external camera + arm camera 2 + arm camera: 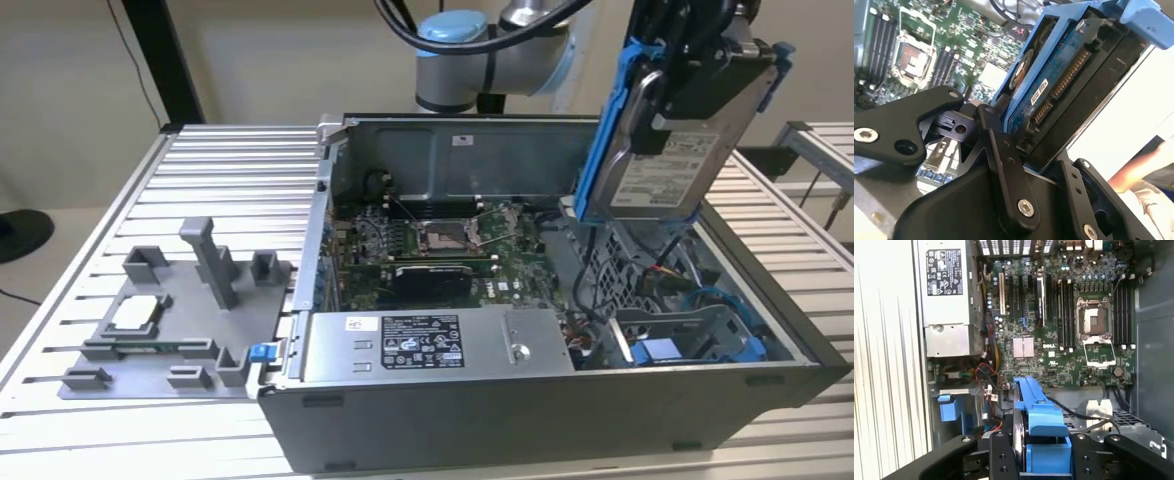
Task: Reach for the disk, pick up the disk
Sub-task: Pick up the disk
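Gripper: the black gripper (707, 85) is clamped on the disk (667, 165), holding it by its upper end above the open computer case (534, 400), at the exterior view's right.
Disk: it hangs nearly upright in the air, clear of the case, its white label facing the camera and a blue rail (607, 130) running down the edge on the exterior view's left.
Close-up: in the second wrist view the disk (1054, 95) sits between the black fingers (1004, 165), its blue circuit board and connector edge turned outward (the blue rail wraps its far end).
From above: in the first wrist view the disk's blue rail (1036, 410) juts from between the gripper's fingers (999, 455), over the case interior.
Case: it lies on its side on the table (214, 170) of ribbed metal slats, lid off, with the green motherboard (441, 235) and its empty processor socket (438, 238) exposed.
Power supply: the silver box (427, 345) with a black-and-white sticker lies along the case's near wall.
Beside the case: a grey fixture tray (174, 320) rests on the table at the exterior view's left, carrying a small square silver chip (134, 312).
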`<state>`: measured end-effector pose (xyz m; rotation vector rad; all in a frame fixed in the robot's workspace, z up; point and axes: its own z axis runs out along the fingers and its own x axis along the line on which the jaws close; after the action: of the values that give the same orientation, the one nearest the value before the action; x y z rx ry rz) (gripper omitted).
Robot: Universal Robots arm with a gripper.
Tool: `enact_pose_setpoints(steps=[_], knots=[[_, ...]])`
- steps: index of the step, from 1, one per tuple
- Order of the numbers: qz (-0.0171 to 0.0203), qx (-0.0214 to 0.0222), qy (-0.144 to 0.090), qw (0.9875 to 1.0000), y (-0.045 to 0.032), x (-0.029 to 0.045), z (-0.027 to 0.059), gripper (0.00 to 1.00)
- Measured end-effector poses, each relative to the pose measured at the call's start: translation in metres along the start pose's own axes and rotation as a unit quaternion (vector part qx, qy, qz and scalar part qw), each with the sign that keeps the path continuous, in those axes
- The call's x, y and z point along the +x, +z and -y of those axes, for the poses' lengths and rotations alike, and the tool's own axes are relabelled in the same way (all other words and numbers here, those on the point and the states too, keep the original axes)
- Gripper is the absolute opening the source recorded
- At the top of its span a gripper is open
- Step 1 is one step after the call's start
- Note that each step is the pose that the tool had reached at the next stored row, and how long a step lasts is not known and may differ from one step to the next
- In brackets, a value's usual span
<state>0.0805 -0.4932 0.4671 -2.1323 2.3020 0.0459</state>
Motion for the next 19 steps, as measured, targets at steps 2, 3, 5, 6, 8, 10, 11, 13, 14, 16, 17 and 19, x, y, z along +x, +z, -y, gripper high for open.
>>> enact_pose_setpoints(steps=[2, 3, 5, 6, 8, 10, 11, 13, 14, 16, 17, 19], knots=[[-0.0001, 0.0000, 0.000, 1.0000, 0.0002, 0.0068, 0.0005, 0.00], [0.0000, 0.0000, 0.000, 1.0000, 0.0003, 0.0106, 0.0008, 0.00], [0.0000, 0.0000, 0.000, 1.0000, 0.0006, 0.0174, 0.0012, 0.00], [0.0000, 0.0000, 0.000, 1.0000, 0.0007, 0.0209, 0.0015, 0.00], [0.0000, 0.0000, 0.000, 1.0000, 0.0010, 0.0280, 0.0020, 0.00], [-0.0001, 0.0000, 0.000, 1.0000, 0.0012, 0.0353, 0.0026, 0.00], [0.0000, 0.0000, 0.000, 1.0000, 0.0014, 0.0388, 0.0029, 0.00], [-0.0001, 0.0000, 0.000, 1.0000, 0.0016, 0.0462, 0.0034, 0.00], [-0.0001, 0.0000, 0.000, 1.0000, 0.0018, 0.0498, 0.0036, 0.00], [0.0000, 0.0000, 0.000, 1.0000, 0.0022, 0.0571, 0.0040, 0.00], [-0.0001, 0.0000, 0.000, 1.0000, 0.0024, 0.0602, 0.0041, 0.00], [-0.0001, 0.0000, 0.000, 1.0000, 0.0029, 0.0650, 0.0044, 0.00]])
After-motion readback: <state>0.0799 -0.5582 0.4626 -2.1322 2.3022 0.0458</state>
